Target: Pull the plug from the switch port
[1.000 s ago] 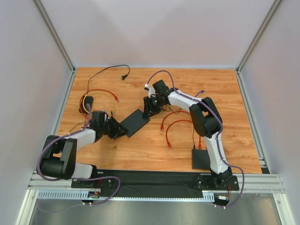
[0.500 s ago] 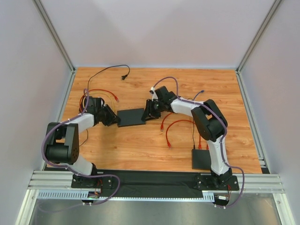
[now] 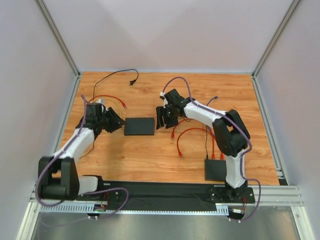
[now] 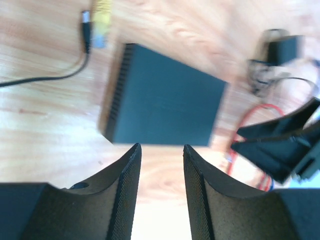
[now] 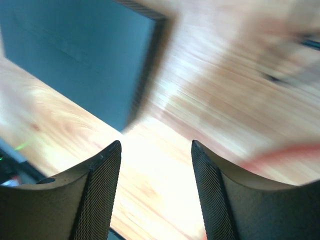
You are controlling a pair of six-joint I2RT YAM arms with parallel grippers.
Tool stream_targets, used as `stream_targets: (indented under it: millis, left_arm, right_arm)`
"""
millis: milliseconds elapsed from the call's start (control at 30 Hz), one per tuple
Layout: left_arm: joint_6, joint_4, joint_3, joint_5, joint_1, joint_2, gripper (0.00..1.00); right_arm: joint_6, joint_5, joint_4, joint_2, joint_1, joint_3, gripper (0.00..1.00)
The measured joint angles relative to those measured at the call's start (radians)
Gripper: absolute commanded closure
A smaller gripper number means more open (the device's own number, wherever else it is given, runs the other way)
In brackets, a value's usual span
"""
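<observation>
**Switch lies free between two open grippers**

The switch (image 3: 139, 126), a flat black box, lies flat on the wooden table (image 3: 150, 160) a little left of centre; its ports are too small or blurred in every view to tell whether a plug sits in one. At its 9 o'clock the left gripper (image 3: 117, 123) hovers just beside its short edge, not touching; in the left wrist view its fingers (image 4: 125, 180) stand apart with only bare wood between them. At the switch's 3 o'clock the right gripper (image 3: 160, 120) is close to the other short edge; its fingers (image 5: 102, 175) are spread too, nothing clamped, a corner of the switch above them in that view. Loose red cables (image 3: 190, 131) loop at 4 o'clock from the switch; a yellow cable (image 3: 107, 104) curls at 10 o'clock behind the left gripper; a black power cable (image 3: 117, 74) runs at 12 o'clock near the far edge. A second black box (image 3: 215, 170) lies well apart at 4 o'clock, by the right arm's base.
</observation>
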Motion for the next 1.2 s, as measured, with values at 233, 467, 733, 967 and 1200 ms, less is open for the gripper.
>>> stream_targets:
  millis: [233,467,733,967,1200]
  left_arm:
    - [0.003,-0.052,-0.053,0.02,-0.032,-0.383,0.5]
    - [-0.044,-0.045,-0.161,0.103,-0.148,-0.519,0.51]
    - [-0.08,-0.032,-0.201,0.196,-0.216,-0.555,0.5]
    - [-0.082,-0.017,-0.202,0.303,-0.242,-0.569,0.5]
    - [-0.048,-0.066,-0.185,0.371,-0.272,-0.562,0.5]
  right_arm:
    - [-0.066,0.277,-0.163,-0.328,-0.045,-0.146,0.4]
    - [0.052,0.389,-0.256,-0.632,-0.206,-0.451,0.44]
    - [0.215,0.46,-0.33,-0.936,-0.487,-0.665,0.54]
    - [0.384,0.522,-0.387,-0.985,-0.558,-0.682,0.59]
    - [0.584,0.553,-0.499,-1.007,-0.557,-0.751,0.59]
